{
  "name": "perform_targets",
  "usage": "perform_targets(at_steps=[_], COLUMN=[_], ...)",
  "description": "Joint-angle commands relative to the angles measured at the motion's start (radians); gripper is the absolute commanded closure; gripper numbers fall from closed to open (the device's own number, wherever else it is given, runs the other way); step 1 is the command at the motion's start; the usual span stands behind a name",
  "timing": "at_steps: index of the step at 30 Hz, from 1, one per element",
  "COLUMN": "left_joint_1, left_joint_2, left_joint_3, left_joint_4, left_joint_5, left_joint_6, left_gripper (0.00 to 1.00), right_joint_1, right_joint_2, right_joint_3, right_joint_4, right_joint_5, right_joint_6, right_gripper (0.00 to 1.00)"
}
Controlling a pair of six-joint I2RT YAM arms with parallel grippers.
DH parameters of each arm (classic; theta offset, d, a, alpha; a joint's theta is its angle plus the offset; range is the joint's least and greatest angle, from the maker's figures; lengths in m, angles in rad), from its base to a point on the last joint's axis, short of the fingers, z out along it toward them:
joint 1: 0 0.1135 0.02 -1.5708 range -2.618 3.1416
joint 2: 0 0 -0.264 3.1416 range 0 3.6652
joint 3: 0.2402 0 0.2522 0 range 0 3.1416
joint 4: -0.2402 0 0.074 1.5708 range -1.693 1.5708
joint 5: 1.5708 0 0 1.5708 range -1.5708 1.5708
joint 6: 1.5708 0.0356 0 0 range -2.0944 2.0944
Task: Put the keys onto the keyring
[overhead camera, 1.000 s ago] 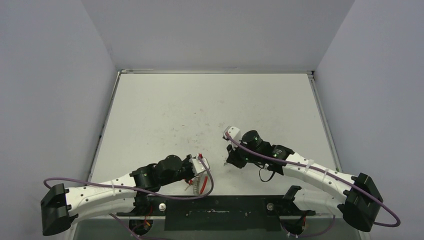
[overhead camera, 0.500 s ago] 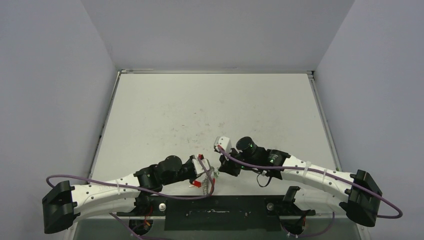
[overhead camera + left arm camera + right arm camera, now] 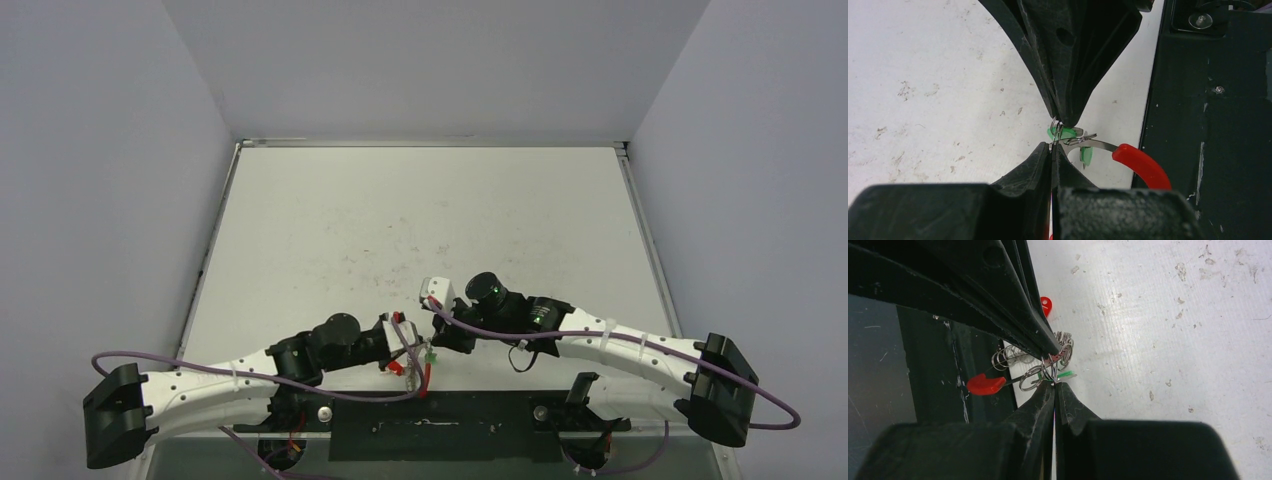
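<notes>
Nearest to you, the glossy red sleeve point(image 3: 425, 378) of the large silvery coiled-metal keyring point(image 3: 1008, 357) hangs below your left gripper point(image 3: 1053, 148), at the edge of the black base plate point(image 3: 1208, 125). This gripper is clenched on the keyring's thin wire. Tip to tip with it, your right gripper point(image 3: 1054, 385) is also pressed closed. The small keys point(image 3: 1065, 133) with bright green plastic heads sit just at its tips; whether it pinches them, I cannot tell. Beyond lies the scuffed white table point(image 3: 420, 200).
</notes>
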Motion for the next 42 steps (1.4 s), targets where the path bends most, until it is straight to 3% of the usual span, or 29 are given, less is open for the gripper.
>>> perform_targets(at_steps=[1,9,28,42], left_joint_1=[-0.004,-0.004,-0.004,-0.004], left_joint_2=[-0.032,-0.074,-0.053,-0.05], left_joint_3=[-0.003,-0.019,-0.004,-0.002], left_joint_4=[0.079,0.089,0.09,0.096], left_joint_5=[-0.002,-0.008,-0.003,0.015], left_joint_6=[-0.013,-0.01,-0.008,-0.008], left_gripper=[1.0,1.0,1.0,1.0], right_joint_1=[0.011,0.011,0.024,0.029], right_joint_2=[-0.018,-0.038,-0.049,-0.004], right_joint_3=[0.052,0.044,0.079,0.105], right_joint_4=[0.026,-0.028,0.007,0.006], right_joint_5=[-0.041,0.103,-0.061,-0.004], right_joint_6=[-0.018,0.011,0.01,0.021], right_gripper=[1.0,1.0,1.0,1.0])
